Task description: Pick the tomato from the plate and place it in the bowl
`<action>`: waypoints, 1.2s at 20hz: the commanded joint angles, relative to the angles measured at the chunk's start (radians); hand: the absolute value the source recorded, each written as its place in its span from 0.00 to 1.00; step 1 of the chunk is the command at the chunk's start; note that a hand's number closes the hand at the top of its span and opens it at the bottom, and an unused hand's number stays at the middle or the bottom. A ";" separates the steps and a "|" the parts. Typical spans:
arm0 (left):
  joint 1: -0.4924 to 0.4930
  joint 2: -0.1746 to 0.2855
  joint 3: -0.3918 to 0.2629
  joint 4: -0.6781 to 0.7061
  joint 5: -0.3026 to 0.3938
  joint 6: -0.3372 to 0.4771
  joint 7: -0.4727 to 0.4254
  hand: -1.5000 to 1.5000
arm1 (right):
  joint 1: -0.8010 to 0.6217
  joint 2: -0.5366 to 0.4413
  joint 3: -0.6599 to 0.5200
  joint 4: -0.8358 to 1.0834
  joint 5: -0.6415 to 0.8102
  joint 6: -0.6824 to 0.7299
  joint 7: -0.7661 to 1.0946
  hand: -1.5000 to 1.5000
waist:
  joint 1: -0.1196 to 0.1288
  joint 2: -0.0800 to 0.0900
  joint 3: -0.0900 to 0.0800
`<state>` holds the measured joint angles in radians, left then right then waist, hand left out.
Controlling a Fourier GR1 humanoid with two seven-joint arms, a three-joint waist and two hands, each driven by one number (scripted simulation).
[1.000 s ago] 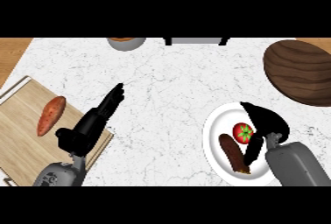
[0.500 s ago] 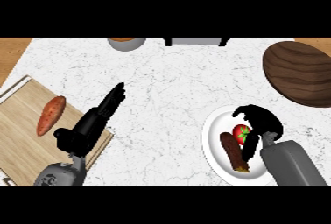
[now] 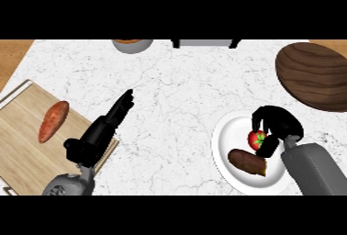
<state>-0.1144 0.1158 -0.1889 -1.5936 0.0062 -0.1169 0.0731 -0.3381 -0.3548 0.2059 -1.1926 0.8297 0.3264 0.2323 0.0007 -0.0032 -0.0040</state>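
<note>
Over on the robot's right, the tomato (image 3: 256,139) sits on the white plate (image 3: 225,137), red with a bit of green on top, and it lies in the upper half of the plate. The right hand (image 3: 277,123) is arched right over it, fingers (image 3: 258,120) curling down along the tomato's far and left side while the thumb (image 3: 269,146) comes in from the lower right, so the hand is closed round the tomato, which shows in the gap between them. Whether the tomato is clear of the plate or sitting on it, I cannot tell from here. Just below the tomato on the same plate lies a dark brown potato (image 3: 245,161), close to the thumb. The wooden bowl (image 3: 315,75) stands up and to the right of the plate, near it but apart, on the marble counter (image 3: 183,87). On the other side, the left hand (image 3: 98,135) lies over the right edge of a wooden cutting board (image 3: 27,151), its fingers straight and together, pointing up and to the right, holding nothing. A sweet potato (image 3: 53,120) lies on the board, well left of that hand. At the far edge of the counter stands a small grey bowl (image 3: 132,45).
</note>
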 commanded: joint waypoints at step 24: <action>0.021 -0.003 0.013 -0.031 -0.005 -0.015 0.006 0.50 | 0.051 -0.345 -0.363 -0.170 -0.471 -0.086 -0.767 1.00 | -0.001 0.001 0.004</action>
<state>-0.1064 0.1154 -0.1691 -1.6041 0.0057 -0.1285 0.0777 -0.2419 -0.6981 -0.0752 -1.3693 0.4632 0.1591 -0.5818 -0.0110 -0.0043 -0.0001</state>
